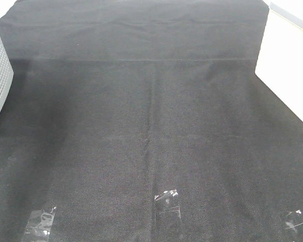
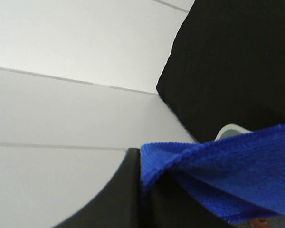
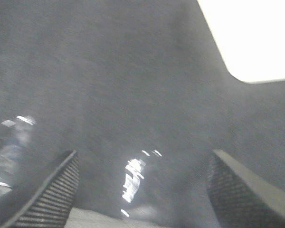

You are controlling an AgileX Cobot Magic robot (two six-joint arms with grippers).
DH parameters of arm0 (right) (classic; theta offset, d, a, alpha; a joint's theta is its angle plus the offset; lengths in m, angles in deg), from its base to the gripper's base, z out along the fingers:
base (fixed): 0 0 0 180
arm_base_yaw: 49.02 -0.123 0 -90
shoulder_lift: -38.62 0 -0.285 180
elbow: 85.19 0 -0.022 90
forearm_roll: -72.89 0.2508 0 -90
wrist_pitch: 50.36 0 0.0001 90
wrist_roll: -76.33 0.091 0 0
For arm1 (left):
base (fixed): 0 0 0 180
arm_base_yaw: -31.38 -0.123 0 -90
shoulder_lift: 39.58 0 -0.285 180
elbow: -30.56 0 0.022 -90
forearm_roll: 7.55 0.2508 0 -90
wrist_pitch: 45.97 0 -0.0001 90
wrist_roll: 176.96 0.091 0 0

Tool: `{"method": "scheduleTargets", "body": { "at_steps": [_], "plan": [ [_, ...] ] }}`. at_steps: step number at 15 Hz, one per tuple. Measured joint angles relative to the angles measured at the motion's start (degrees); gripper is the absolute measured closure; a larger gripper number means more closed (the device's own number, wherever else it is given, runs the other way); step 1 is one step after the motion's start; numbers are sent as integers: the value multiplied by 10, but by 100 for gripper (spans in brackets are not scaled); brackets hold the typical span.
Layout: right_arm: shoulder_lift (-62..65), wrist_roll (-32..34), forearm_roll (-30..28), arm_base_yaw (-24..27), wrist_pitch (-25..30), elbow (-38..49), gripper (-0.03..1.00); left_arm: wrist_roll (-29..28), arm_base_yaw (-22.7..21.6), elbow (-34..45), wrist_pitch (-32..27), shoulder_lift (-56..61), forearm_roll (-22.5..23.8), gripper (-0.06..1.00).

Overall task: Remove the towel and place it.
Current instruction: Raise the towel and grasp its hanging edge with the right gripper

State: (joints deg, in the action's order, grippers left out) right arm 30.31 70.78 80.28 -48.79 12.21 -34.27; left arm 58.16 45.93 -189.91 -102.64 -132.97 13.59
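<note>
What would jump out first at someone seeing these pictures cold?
The bright blue towel, bunched right up close to the left wrist camera. Then the black cloth filling the whole high view, with shiny clear tape patches along its near edge.

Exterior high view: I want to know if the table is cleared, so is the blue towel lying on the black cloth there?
No, the black cloth carries just scraps of clear tape there, nothing blue.

The right tool (image 3: 143,156) has 2 dark fingers (image 3: 52,194) (ribbed pads (image 3: 225,190)).
</note>
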Motion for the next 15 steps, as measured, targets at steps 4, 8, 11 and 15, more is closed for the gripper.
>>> {"method": "scheduleTargets", "body": {
  "at_steps": [4, 8, 11, 15],
  "plan": [
    [-132, -191, 211, 0, -141, -9, 25, 78, 124, 0, 22, -2, 0, 94],
    [-332, -580, 521, 0, -205, -9, 25, 133, 217, 0, 42, -33, 0, 94],
    [-497, -871, 740, 0, -193, -10, 25, 139, 272, 0, 42, -55, -1, 94],
    [-678, -1130, 910, 0, -94, -11, 20, 145, 315, 0, 44, -69, -1, 94]
  ]
}}
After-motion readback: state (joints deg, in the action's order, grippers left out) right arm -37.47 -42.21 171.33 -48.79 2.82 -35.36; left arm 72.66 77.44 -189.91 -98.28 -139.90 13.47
